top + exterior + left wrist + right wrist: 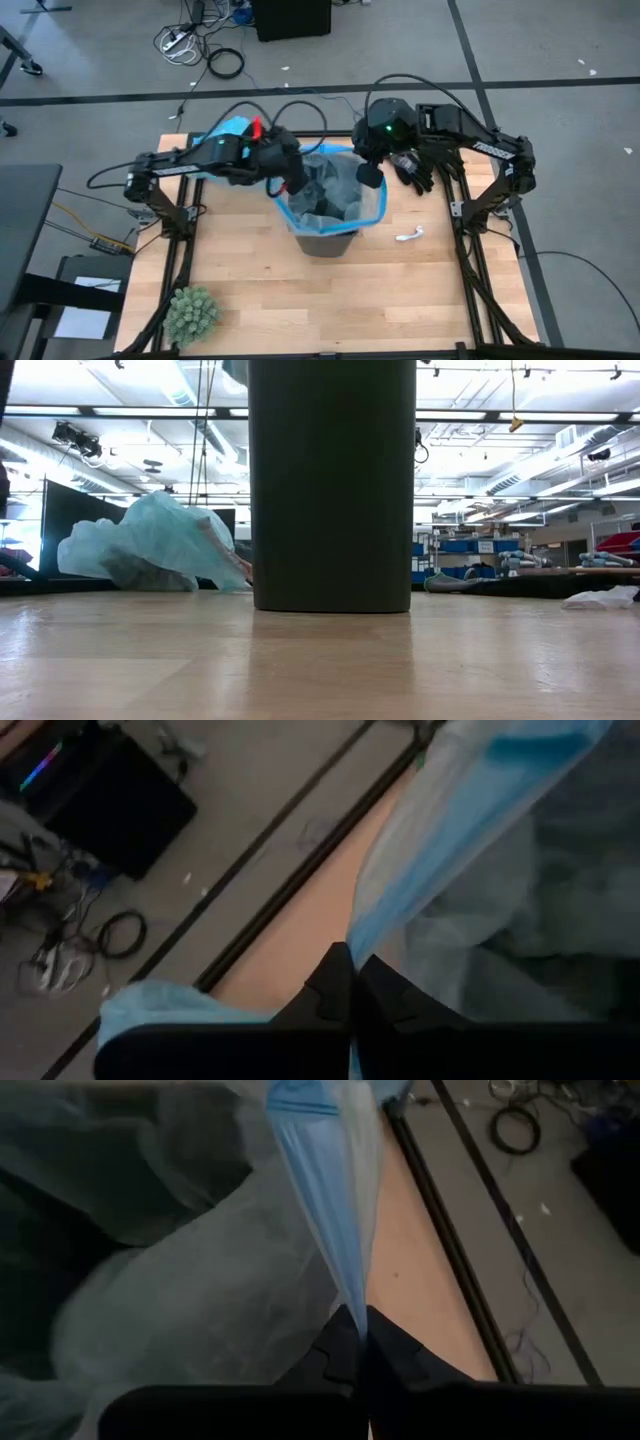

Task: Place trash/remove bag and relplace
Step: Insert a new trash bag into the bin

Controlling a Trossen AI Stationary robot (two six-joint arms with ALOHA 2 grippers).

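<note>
A dark bin (325,240) stands mid-table; it fills the middle of the low view (330,485). A pale grey-blue bag with a blue rim (335,190) lines it. My left gripper (297,187) is shut on the rim's left side, my right gripper (368,176) on its right side. The bright sky-blue bag (232,127) lies crumpled on the table at the far left, behind my left arm, and shows in the low view (150,545). A white scrap of trash (410,236) lies on the table right of the bin. My left gripper pinches the pale bag's blue rim (372,925) between its two fingers, slanting down from the table's left. The rim rises from the fingertips as a gathered band, and the bag's body stays in the bin. My right gripper pinches the blue rim (345,1285) on the opposite side between its two fingers, slanting down from the table's right. The plastic narrows into a taut pleat at the fingertips, and the bag's body stays in the bin.
A green spiky plant ball (190,312) sits at the table's near left corner. The black frame rails (470,250) run along both sides of the wooden table. Cables and a dark box (290,18) lie on the floor beyond the far edge.
</note>
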